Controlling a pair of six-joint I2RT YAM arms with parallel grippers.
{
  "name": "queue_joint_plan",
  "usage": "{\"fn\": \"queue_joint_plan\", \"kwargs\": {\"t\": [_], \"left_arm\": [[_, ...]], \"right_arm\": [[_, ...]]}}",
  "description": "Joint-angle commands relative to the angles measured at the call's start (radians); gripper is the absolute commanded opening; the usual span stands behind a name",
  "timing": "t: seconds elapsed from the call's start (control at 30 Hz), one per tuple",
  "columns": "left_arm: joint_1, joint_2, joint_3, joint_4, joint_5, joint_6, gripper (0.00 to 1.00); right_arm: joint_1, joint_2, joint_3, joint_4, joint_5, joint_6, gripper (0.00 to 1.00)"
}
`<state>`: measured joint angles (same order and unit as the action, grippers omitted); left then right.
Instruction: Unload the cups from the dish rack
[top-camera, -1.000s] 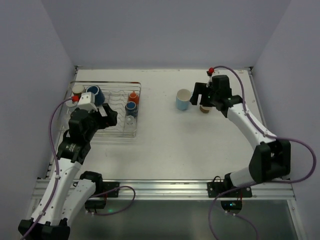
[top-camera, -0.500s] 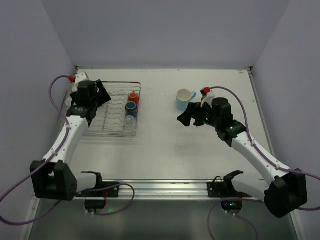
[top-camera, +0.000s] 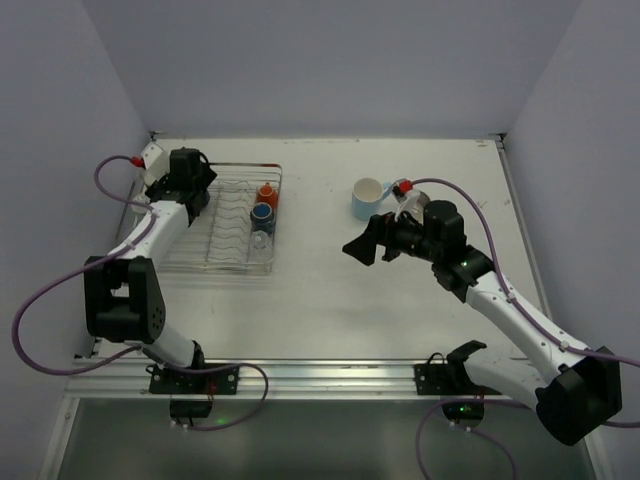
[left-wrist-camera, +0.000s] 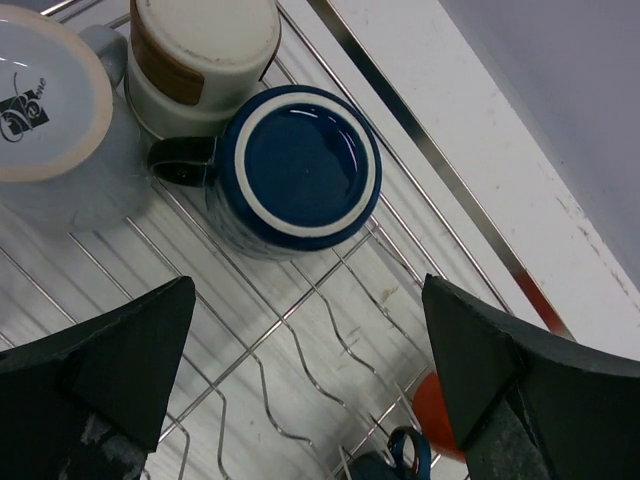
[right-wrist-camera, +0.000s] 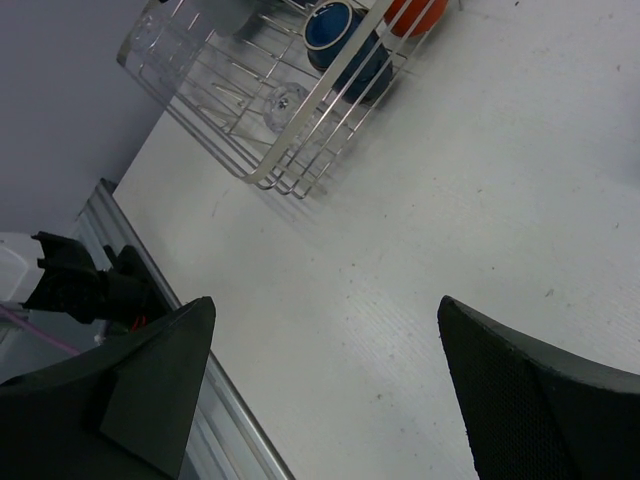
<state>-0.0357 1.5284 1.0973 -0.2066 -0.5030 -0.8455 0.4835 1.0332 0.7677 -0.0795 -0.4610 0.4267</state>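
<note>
The silver wire dish rack lies at the left of the table. My left gripper hangs open over its far left corner. In the left wrist view the gripper is just short of an upturned navy mug, a grey-blue mug and a cream and brown cup. An orange mug, a blue cup and a clear glass stand at the rack's right end. A light blue cup stands on the table. My right gripper is open and empty above the table's middle.
The right wrist view shows the rack with the blue cup ahead, and the metal rail at the table's near edge. Walls close in the table on the left, back and right.
My left gripper has swung from the rack's front left to its far left corner. My right gripper has drawn back from beside the light blue cup and moved left towards the table's middle.
</note>
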Motion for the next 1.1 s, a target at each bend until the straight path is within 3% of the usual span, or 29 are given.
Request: {"fn": "queue_joint_plan", "kwargs": {"t": [0.0, 0.37, 1.07], "left_arm": [[0.017, 0.068, 0.068, 0.052, -0.106, -0.087, 1.0], [0.036, 0.222, 0.139, 0.093, -0.127, -0.018, 1.0], [0.085, 0.332, 0.179, 0.188, -0.052, 0.072, 1.0]], "right_arm": [[0.007, -0.015, 0.004, 0.05, -0.059, -0.002, 0.95], [0.061, 0.024, 0.033, 0.04, -0.088, -0.037, 0.96], [0.132, 0.065, 0.061, 0.04, -0.051, -0.049, 0.97]]}}
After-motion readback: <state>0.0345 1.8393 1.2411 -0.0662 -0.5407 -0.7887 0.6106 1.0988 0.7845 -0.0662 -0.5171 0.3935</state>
